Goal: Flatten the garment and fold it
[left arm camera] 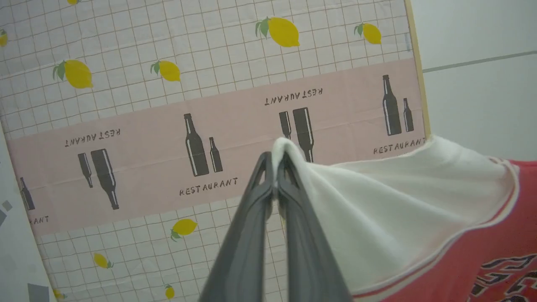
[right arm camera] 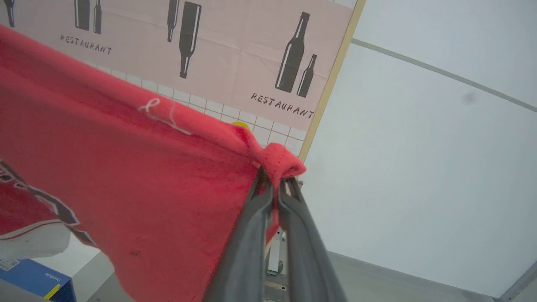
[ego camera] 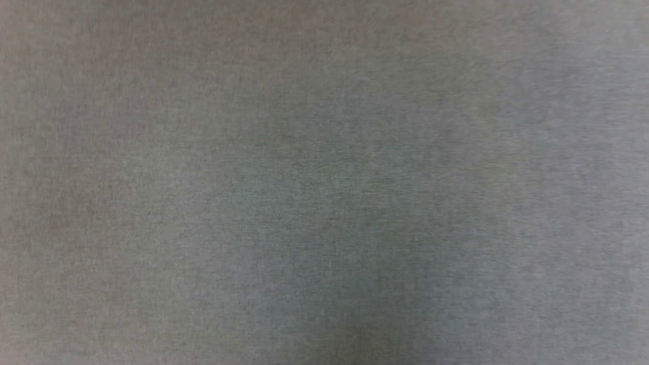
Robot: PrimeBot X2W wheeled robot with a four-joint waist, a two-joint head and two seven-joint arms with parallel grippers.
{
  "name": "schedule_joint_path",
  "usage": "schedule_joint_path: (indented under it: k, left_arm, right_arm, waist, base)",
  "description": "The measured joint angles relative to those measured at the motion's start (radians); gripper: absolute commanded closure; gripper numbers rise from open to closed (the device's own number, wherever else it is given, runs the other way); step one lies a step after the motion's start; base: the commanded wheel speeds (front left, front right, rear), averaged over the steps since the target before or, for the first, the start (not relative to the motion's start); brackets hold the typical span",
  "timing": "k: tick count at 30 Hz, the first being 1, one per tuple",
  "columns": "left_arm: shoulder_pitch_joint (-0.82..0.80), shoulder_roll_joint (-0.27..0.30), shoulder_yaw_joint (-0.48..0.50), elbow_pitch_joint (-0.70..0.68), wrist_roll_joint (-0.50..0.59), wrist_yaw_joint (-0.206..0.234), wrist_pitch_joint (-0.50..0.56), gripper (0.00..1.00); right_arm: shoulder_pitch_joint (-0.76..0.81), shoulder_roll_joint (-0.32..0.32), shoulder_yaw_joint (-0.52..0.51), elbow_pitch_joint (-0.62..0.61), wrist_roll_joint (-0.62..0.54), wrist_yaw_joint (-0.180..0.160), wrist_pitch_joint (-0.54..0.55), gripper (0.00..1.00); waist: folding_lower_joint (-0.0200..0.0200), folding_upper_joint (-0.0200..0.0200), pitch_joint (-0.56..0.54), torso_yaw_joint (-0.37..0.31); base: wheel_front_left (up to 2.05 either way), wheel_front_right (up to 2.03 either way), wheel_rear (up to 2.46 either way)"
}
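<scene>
Pinching garment [right arm camera: 126, 176] edges, left gripper [left arm camera: 275, 167] and right gripper [right arm camera: 275, 182] hover aloft.

Upright backdrop [left arm camera: 235, 63]: grid print, lemons [left arm camera: 283, 32], pink band [left arm camera: 147, 167] with bottles [left arm camera: 195, 144], RESTAURANT lettering [left arm camera: 208, 186]. Blue box [right arm camera: 35, 282] beyond.

the left gripper [left arm camera: 275, 170] is two long, slim fingers [left arm camera: 247, 247] of matte dark grey plastic, broad at the base and tapering to narrow tips, each with a slotted opening just behind the tip. the right gripper [right arm camera: 275, 186] looks the same: dark grey, smooth, tapered, slotted near the tips.
</scene>
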Motion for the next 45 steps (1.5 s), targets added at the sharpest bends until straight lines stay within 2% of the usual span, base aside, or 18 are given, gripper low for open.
schedule_joint_path:
  k: [3,6,12,13,15,20,27,31,36,40,45]
  left_arm:
    - [0.039,-0.023,-0.022,0.052,0.000,-0.023,-0.044,1.00]
    - [0.144,-0.045,-0.046,0.088,-0.008,-0.041,-0.084,1.00]
    - [0.473,-0.111,-0.123,0.109,-0.026,-0.058,-0.132,1.00]
    - [0.655,-0.141,-0.157,0.100,-0.039,-0.060,-0.136,1.00]
    - [0.752,-0.143,-0.179,0.090,-0.041,-0.062,-0.140,1.00]
    - [0.971,-0.114,-0.230,0.032,-0.080,-0.063,-0.094,1.00]
    - [1.238,0.012,-0.231,-0.172,-0.190,-0.054,0.014,1.00]
    - [1.406,0.101,-0.238,-0.359,-0.257,-0.016,0.092,1.00]
    - [1.614,0.192,-0.245,-0.588,-0.320,0.089,0.148,1.00]
    - [1.734,0.225,-0.262,-0.712,-0.346,0.158,0.160,1.00]
    - [1.801,0.229,-0.270,-0.771,-0.347,0.202,0.142,1.00]
  right_arm:
    - [0.019,0.022,0.029,0.054,-0.008,0.000,-0.059,1.00]
    - [0.086,0.041,0.055,0.100,-0.008,0.000,-0.113,1.00]
    - [0.313,0.065,0.124,0.182,0.013,0.000,-0.188,1.00]
    - [0.443,0.062,0.169,0.206,0.044,0.000,-0.213,1.00]
    - [0.520,0.051,0.202,0.213,0.070,0.000,-0.217,1.00]
    - [0.703,-0.009,0.276,0.208,0.179,0.000,-0.174,1.00]
    - [0.911,-0.126,0.337,0.077,0.354,0.000,-0.055,1.00]
    - [1.040,-0.191,0.336,-0.024,0.439,0.000,0.026,1.00]
    - [1.242,-0.245,0.303,-0.146,0.520,0.000,0.138,1.00]
    - [1.413,-0.254,0.251,-0.237,0.567,0.000,0.227,1.00]
    - [1.555,-0.246,0.159,-0.344,0.564,0.000,0.292,1.00]
  waist:
    - [0.0000,0.0000,0.016,0.019]
    - [0.0001,0.0000,0.017,0.040]
    - [0.0000,0.0000,-0.035,0.066]
    - [0.0000,0.0000,-0.079,0.079]
    - [-0.0001,-0.0001,-0.109,0.087]
    - [-0.0003,0.0000,-0.198,0.105]
    - [-0.0003,0.0000,-0.339,0.126]
    - [-0.0003,0.0000,-0.416,0.133]
    - [-0.0003,0.0000,-0.501,0.135]
    - [-0.0004,0.0000,-0.552,0.135]
    - [-0.0004,0.0000,-0.584,0.126]
  base:
    - [0.00,0.00,0.00]
    - [0.00,0.00,0.00]
    - [0.00,0.00,0.00]
    - [0.00,0.00,0.00]
    - [0.00,0.00,0.00]
    - [0.00,0.00,0.00]
    - [0.00,0.00,0.00]
    - [0.00,0.00,0.00]
    - [0.00,0.00,0.00]
    - [0.00,0.00,0.00]
    - [0.00,0.00,0.00]
